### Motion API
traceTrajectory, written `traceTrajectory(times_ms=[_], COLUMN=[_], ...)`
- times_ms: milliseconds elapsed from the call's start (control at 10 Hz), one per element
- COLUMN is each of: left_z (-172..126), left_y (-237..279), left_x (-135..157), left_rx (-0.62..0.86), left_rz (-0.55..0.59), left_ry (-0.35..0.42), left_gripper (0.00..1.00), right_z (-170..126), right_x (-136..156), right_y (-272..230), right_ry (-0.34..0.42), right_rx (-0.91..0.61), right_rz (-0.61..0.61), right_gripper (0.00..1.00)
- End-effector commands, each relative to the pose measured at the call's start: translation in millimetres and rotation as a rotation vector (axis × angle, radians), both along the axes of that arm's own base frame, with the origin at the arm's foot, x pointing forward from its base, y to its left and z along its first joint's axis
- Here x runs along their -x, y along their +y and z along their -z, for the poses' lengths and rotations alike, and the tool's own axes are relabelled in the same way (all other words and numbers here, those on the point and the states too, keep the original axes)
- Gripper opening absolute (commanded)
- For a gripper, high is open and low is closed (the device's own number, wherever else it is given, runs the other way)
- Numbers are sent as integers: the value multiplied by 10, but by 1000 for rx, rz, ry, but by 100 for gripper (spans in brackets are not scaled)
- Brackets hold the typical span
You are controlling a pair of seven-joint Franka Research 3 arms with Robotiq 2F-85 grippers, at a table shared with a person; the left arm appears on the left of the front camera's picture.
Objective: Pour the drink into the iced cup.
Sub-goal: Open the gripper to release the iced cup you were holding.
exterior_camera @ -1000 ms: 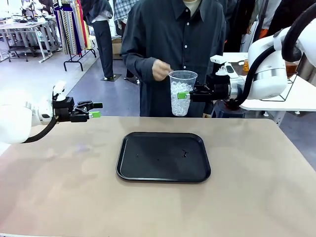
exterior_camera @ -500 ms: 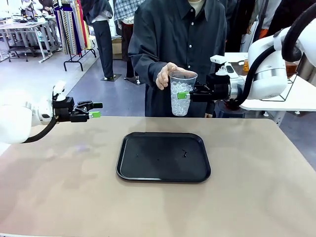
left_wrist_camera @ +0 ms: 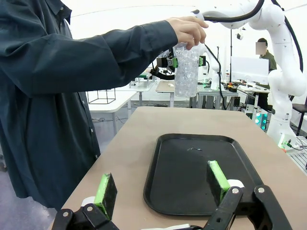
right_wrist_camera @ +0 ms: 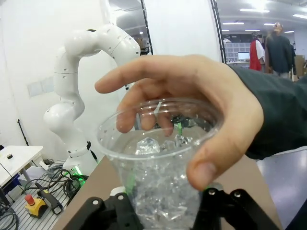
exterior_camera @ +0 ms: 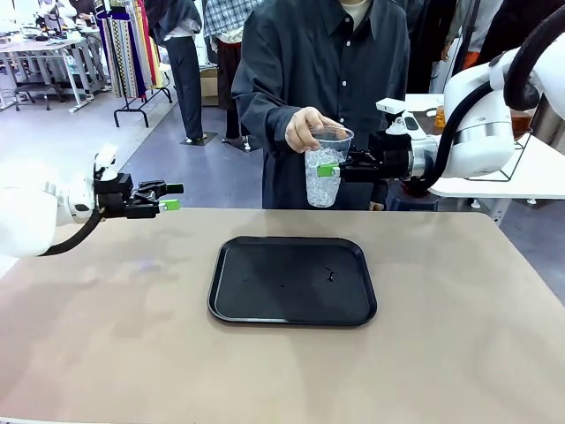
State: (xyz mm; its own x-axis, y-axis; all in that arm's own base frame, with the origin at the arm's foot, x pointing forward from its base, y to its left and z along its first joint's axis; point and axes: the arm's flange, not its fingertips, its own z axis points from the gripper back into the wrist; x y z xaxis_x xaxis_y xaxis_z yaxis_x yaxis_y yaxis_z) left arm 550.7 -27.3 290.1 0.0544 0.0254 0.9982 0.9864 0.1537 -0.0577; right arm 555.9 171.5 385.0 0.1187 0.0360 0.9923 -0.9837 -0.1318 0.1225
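The tray [exterior_camera: 291,281] lies nearest, bare. The left gripper [exterior_camera: 164,196] waits at the table's left edge, fingers apart, holding nothing. Farther, above the far edge, the right gripper [exterior_camera: 332,168] is clamped on the iced cup [exterior_camera: 325,177], while a person's hand [exterior_camera: 309,129] grasps its rim. I see no drink. The cup should be kept upright and steady, I think, until the hand leaves it.

Clear plastic cup [exterior_camera: 326,168] packed with whitish ice cubes [right_wrist_camera: 158,187]. Below it, glossy black tray [exterior_camera: 292,280] on a plain tan tabletop [exterior_camera: 459,336]. Dark charcoal shirt [exterior_camera: 327,79] behind the cup. Black grippers, bright green pads [left_wrist_camera: 105,194], white arms.
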Motion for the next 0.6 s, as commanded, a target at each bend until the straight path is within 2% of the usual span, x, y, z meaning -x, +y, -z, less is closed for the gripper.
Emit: traceTrajectory(times_ms=[0,500], left_z=[-45,-45], left_y=[-3,-3], left_x=[15,15], left_rx=[5,5], left_rz=[2,2], left_ry=[0,0], left_gripper=[100,100], right_z=[-57,-57], right_x=[18,18], right_y=[-1,-1], right_ry=[-14,-14], right_rx=[-12,-12], right_rz=[-11,-11], right_gripper=[57,57])
